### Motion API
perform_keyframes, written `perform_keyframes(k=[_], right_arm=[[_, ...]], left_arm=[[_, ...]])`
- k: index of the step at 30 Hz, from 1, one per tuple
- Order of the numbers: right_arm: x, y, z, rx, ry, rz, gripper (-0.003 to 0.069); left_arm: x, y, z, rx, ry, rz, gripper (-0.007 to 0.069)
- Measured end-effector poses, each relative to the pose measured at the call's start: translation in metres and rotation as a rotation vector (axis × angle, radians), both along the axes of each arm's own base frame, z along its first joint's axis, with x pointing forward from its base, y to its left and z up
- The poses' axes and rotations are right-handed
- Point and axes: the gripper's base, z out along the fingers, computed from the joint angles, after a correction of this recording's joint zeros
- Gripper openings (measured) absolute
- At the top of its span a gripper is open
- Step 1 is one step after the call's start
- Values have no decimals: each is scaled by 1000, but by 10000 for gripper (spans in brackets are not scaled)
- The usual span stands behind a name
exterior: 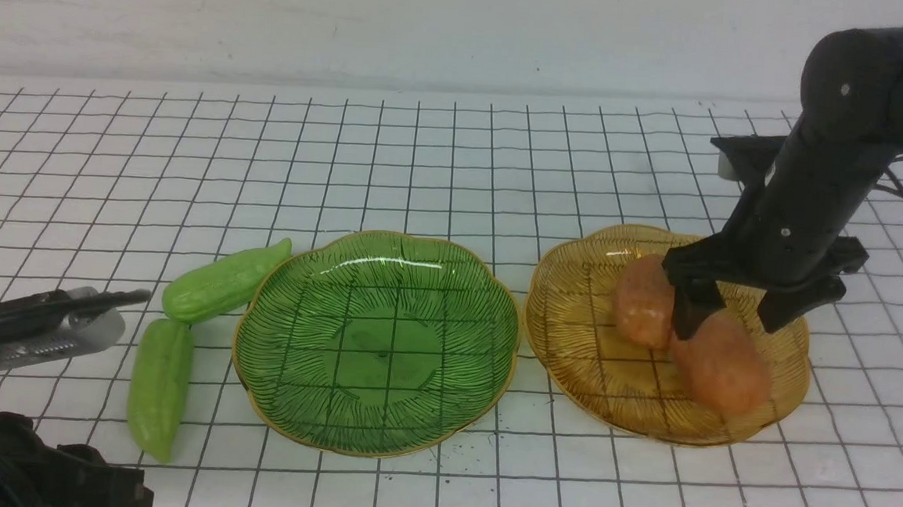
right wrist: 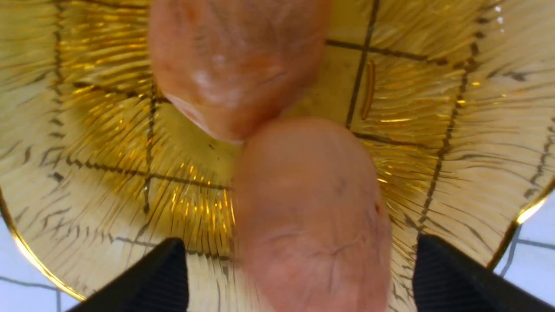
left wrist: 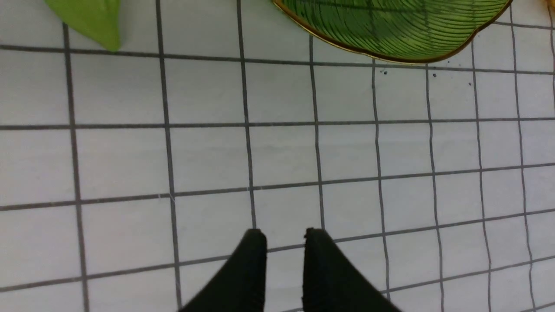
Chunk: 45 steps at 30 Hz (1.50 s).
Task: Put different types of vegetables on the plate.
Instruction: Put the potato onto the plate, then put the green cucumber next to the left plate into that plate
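Front view, right of frame: both potatoes lie on the amber plate (exterior: 565, 323), the far potato (exterior: 640, 304) touching the near potato (exterior: 726, 372) end to end. The right pincer (exterior: 731, 325) stands open over the near one, a jaw on either side and clear of it, gripping nothing. This reads as a release after placing, or the start of a pick. The right arm descends steeply from the upper right corner, pincer pointing down. Centre frame, the green plate (exterior: 375, 343) holds nothing. One cucumber (exterior: 226, 280) lies against its left rim and a second cucumber (exterior: 159, 388) lies just below it on the worktop (exterior: 425, 166). The left pincer (left wrist: 284, 236) hangs raised at lower left, angled mostly downward, beside the cucumbers. Its jaws are narrowly parted and empty, probably readying for a cucumber.
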Motion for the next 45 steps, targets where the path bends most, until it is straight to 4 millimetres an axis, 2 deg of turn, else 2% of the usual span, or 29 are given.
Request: perform_keyframes(k=[5, 9, 10, 11, 12, 14, 15, 17, 19, 23, 25, 27, 35, 37, 41, 43, 45], right_arm=[[-12, -2, 36, 31, -89, -9, 671], [-38, -4, 88, 109, -213, -16, 647], [-40, -4, 91, 117, -220, -17, 645], [-48, -5, 101, 138, -243, -18, 636], [-67, -7, 123, 184, -296, -19, 616], [-92, -11, 143, 219, -347, -16, 589], [-95, -11, 144, 222, -346, -17, 583], [-123, -18, 158, 239, -394, -9, 554], [-147, -24, 162, 239, -415, 1, 528], [-178, -33, 154, 213, -418, 19, 503], [-182, -34, 149, 203, -408, 20, 501], [-194, -39, 138, 177, -388, 21, 497], [-200, -45, 105, 102, -296, 27, 495], [-200, -45, 104, 97, -295, 33, 495], [-200, -45, 104, 95, -297, 34, 495], [-200, -45, 104, 94, -297, 34, 495], [-200, -45, 104, 94, -298, 34, 495]], left_arm=[[7, 5, 2, 31, -66, 71, 269], [16, 12, 3, 84, -136, 122, 366], [16, 12, 3, 87, -138, 125, 366], [19, 14, 2, 96, -148, 140, 375], [25, 17, 1, 102, -149, 174, 379], [40, 24, -1, 112, -132, 226, 382], [43, 25, -2, 114, -128, 233, 382], [60, 29, -6, 119, -90, 246, 384], [79, 30, -12, 119, -51, 245, 384], [108, 32, -28, 114, 17, 251, 384], [114, 33, -31, 113, 29, 252, 384], [125, 33, -46, 112, 83, 251, 384], [139, 35, -77, 112, 165, 264, 367], [140, 35, -77, 115, 155, 254, 292], [139, 35, -76, 122, 146, 241, 272], [137, 35, -69, 131, 131, 229, 272], [134, 35, -54, 135, 96, 219, 272]])
